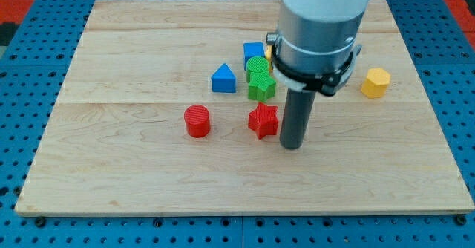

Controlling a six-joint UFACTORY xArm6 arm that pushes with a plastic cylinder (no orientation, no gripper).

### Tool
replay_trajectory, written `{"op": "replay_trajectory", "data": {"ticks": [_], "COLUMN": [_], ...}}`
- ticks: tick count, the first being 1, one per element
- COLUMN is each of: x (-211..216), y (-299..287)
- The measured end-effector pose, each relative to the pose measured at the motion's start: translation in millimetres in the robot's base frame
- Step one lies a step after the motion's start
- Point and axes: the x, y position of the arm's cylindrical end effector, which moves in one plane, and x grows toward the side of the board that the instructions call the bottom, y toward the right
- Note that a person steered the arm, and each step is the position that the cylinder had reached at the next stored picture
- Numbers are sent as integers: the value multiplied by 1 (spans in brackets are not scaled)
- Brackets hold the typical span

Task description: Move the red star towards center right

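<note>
The red star (263, 120) lies on the wooden board (148, 174) a little right of the middle. My tip (292, 145) rests on the board just to the star's right, very close to it or touching it. The arm's grey body hangs over the view's top and hides part of the board behind it.
A red cylinder (197, 120) lies left of the star. A green star (260, 85), a green block (257, 64), a blue cube (253, 51) and a blue triangle (223, 79) cluster above it. A yellow hexagon (375, 82) sits at the right.
</note>
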Motion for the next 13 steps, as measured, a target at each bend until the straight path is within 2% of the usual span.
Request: {"op": "replay_trajectory", "data": {"ticks": [1, 2, 3, 5, 6, 7, 8, 9, 10, 11, 12, 13], "x": [29, -7, -18, -60, -23, -36, -52, -71, -74, -80, -29, -58], "y": [-56, -55, -65, 41, 7, -22, 4, -15, 70, 95, 42, 33]}}
